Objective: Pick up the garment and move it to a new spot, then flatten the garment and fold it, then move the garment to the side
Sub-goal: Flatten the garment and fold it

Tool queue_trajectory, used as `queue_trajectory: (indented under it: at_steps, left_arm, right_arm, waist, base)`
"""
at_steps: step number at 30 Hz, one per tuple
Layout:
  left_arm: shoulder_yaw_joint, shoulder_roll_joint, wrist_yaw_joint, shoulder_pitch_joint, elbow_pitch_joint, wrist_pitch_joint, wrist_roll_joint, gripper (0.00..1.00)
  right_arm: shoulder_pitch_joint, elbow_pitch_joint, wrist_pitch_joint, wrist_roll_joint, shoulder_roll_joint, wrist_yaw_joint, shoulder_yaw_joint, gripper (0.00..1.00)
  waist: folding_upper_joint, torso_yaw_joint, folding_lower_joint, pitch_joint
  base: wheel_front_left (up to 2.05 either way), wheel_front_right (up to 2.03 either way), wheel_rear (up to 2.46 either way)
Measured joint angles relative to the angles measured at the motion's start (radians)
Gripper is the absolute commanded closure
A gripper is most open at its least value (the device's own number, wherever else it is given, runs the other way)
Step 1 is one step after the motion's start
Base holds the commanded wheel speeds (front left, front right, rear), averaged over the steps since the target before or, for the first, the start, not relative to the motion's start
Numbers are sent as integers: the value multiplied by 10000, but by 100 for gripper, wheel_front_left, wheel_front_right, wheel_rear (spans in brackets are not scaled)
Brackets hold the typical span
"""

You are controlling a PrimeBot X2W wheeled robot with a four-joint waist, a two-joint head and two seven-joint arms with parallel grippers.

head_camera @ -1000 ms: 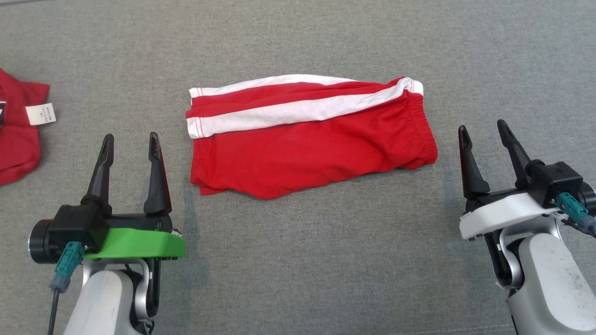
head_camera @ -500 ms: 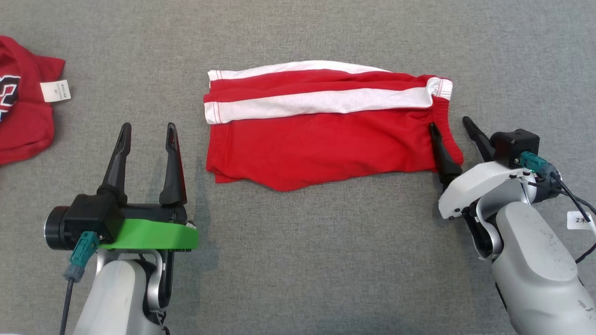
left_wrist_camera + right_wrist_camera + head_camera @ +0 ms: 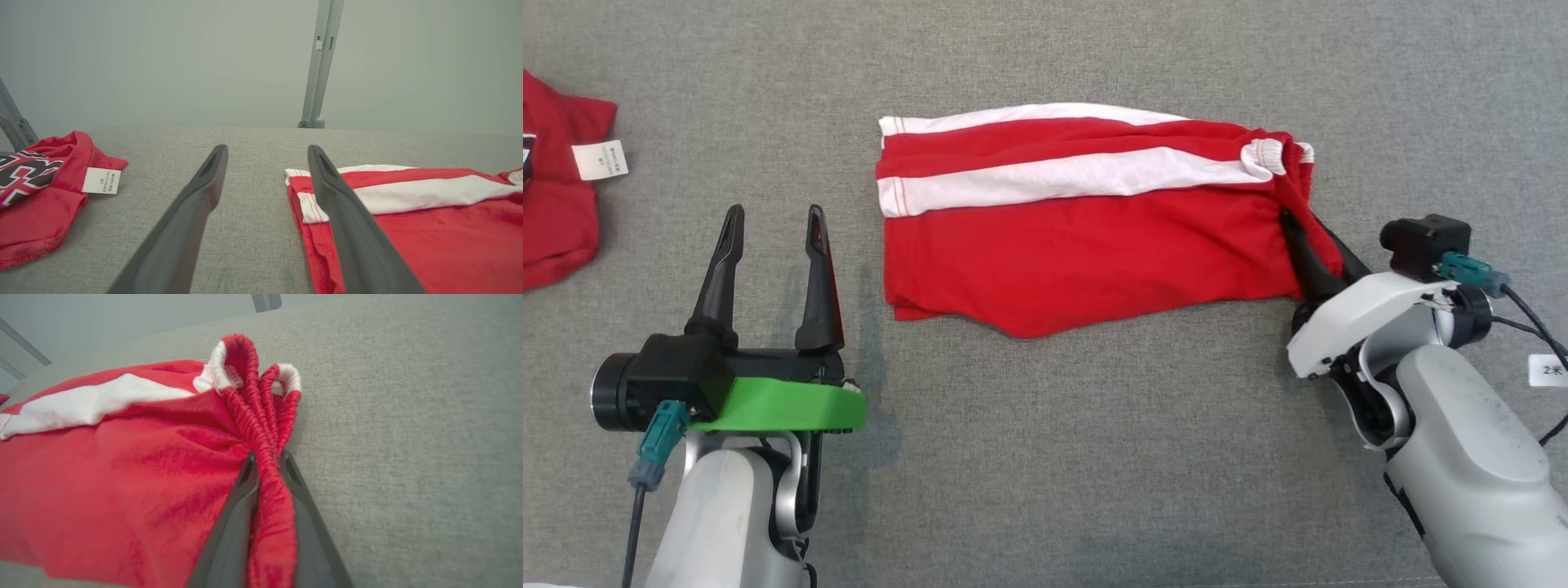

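Observation:
The garment [image 3: 1078, 237] is a pair of red shorts with white side stripes, folded flat on the grey cloth surface, waistband to the right. My right gripper [image 3: 1305, 222] is shut on the bunched elastic waistband [image 3: 267, 457], which is pinched between its two dark fingers and puckers upward. My left gripper [image 3: 772, 224] stands open to the left of the shorts' leg hem, fingers apart and touching nothing. In the left wrist view the shorts [image 3: 408, 212] lie just right of my right-hand finger [image 3: 347, 220].
Another red garment [image 3: 556, 204] with a white tag lies at the far left edge of the grey surface [image 3: 1045, 457]. A metal post [image 3: 320, 61] rises behind the surface. A cable with a white label [image 3: 1547, 369] hangs near my right arm.
My right gripper moved in onto the waistband end of the shorts and closed on it, bunching the elastic. The left gripper stayed open in place. The camera shifted slightly.

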State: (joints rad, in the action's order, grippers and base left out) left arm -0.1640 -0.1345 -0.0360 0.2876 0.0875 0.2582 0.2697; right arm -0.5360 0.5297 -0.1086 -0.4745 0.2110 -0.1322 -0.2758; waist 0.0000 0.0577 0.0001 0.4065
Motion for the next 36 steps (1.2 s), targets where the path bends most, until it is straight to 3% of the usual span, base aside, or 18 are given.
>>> queue_trajectory:
  at_steps: [10,20,23,27,36]
  left_arm:
    - [105,136,109,-1,46,0,-96,0]
    - [96,207,198,-43,174,-2,-167,0]
    - [-35,284,288,-28,240,0,-171,0]
    - [-228,420,372,35,326,0,-198,0]
    - [-663,713,533,295,433,15,-123,0]
  right_arm:
    - [590,-727,410,-1513,1020,6,282,100]
    - [593,-4079,1779,-2959,1310,15,-456,100]
    - [334,-4633,2443,-2968,871,17,-826,100]
    - [-133,-4481,2763,-2874,148,17,-1296,100]
    - [-1142,-2543,2790,-2297,-867,17,-2504,100]
  waist:
    - [0,-57,0,-42]
    - [0,-167,0,-242]
    - [0,-75,0,-275]
    - [0,153,0,-268]
    - [0,988,0,-164]
  base:
    - [0,0,0]
    - [0,0,0]
    - [0,0,0]
    - [0,0,0]
    - [0,0,0]
